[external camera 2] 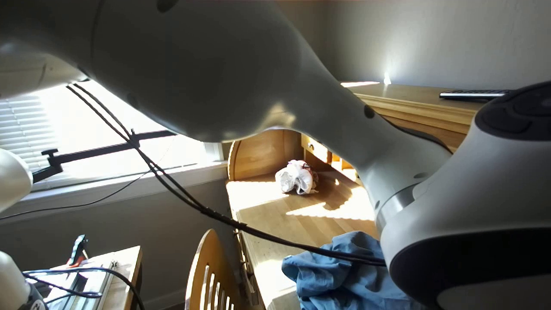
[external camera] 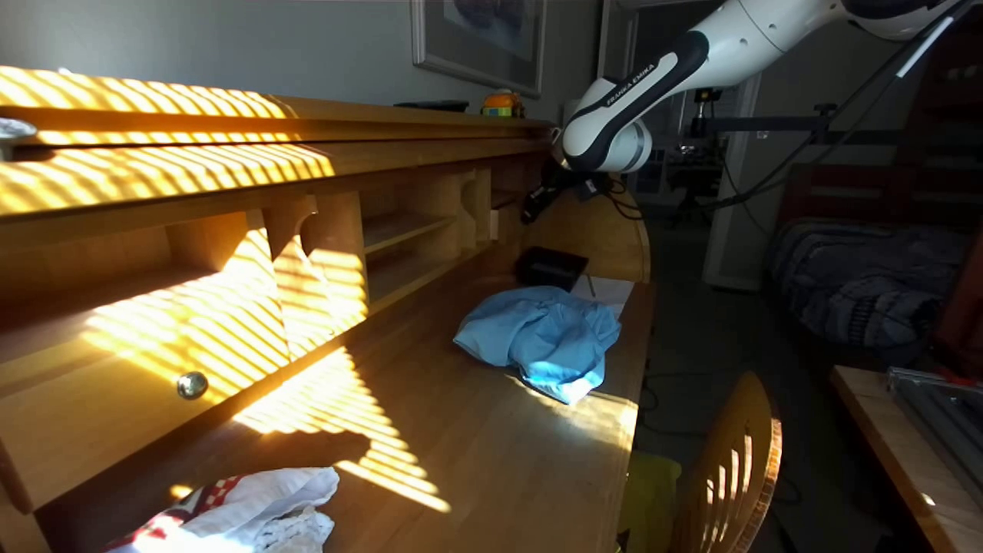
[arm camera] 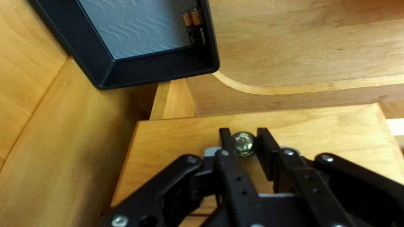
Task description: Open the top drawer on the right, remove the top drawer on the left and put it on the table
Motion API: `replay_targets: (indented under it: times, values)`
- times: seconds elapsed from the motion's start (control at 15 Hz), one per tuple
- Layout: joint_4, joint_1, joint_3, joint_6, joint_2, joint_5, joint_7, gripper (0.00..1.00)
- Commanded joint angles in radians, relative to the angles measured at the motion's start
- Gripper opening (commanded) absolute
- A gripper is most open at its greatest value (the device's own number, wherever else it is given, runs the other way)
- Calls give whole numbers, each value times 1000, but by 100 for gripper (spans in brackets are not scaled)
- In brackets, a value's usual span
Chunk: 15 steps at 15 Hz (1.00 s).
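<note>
At the drawer (arm camera: 195, 135), the gripper (arm camera: 243, 135) clasps the knob (arm camera: 244, 143); the wrist view crops the black tray (arm camera: 157, 67) above.

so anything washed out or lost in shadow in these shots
In an exterior view, sunlight stripes the desk while the bed sits in gloom; in an exterior view, the window is blown out white; in the wrist view, light is softer, the drawer knob distinct.

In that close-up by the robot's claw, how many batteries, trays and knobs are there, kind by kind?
Batteries: 2
Tray: 1
Knob: 1
Total: 4
</note>
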Motion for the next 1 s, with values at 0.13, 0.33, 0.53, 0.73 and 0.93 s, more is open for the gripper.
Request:
replay_targets:
  times: [0.13, 0.33, 0.53, 0.73, 0.93]
  values:
    - [-130, -21, 8, -5, -74, 22, -39, 6]
    - [-156, -26, 3, 1, -90, 22, -40, 6]
    - [-182, -33, 10, 0, -107, 27, -47, 6]
    - [-184, -18, -16, -5, -107, 18, -28, 6]
    - [-179, -14, -21, -9, -103, 15, -27, 6]
